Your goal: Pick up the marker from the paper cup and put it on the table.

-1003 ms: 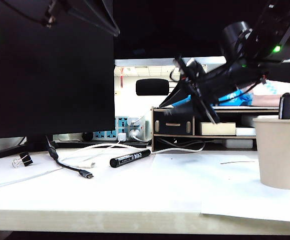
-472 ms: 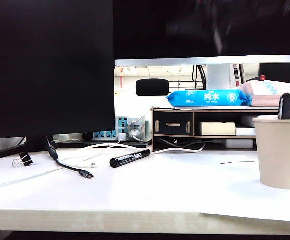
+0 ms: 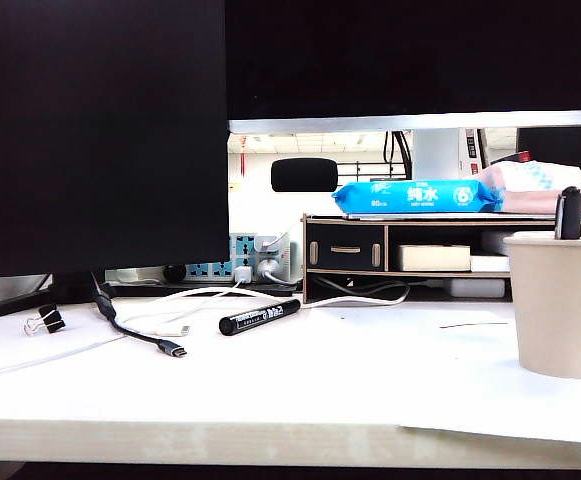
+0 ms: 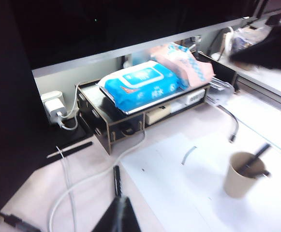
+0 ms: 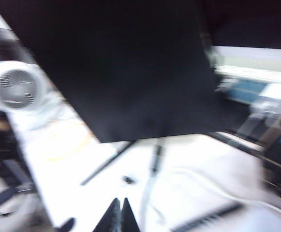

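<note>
Now, exterior view: neither arm shows; a second ago a dark arm hung blurred above the shelf, hiding the blue pack.
Marker [image 3: 260,317]: lies flat on the table [image 3: 300,400], out of the cup, in the same spot as a second ago; in the left wrist view it [image 4: 116,180] sits just beyond the left gripper's tips.
Paper cup [image 3: 562,304]: upright at the table's right side, well apart from the marker, dark pens [image 3: 568,213] standing in it; unmoved.
Left gripper [image 4: 116,216]: only dark finger tips show at the frame edge, high above the table; closed, nothing between them.
Right gripper [image 5: 119,215]: fingers pressed together, nothing between them, raised well above the table; the view is heavily blurred.
Shelf [image 3: 370,255]: black-and-wood organiser behind the marker, far ahead of the left gripper.
Blue pack [image 3: 415,196]: lies on top of the shelf, now in plain sight.
Black cable [image 3: 135,335]: trails on the table left of the marker, unchanged.
Binder clip [image 3: 44,320]: at the far left, unchanged.
</note>
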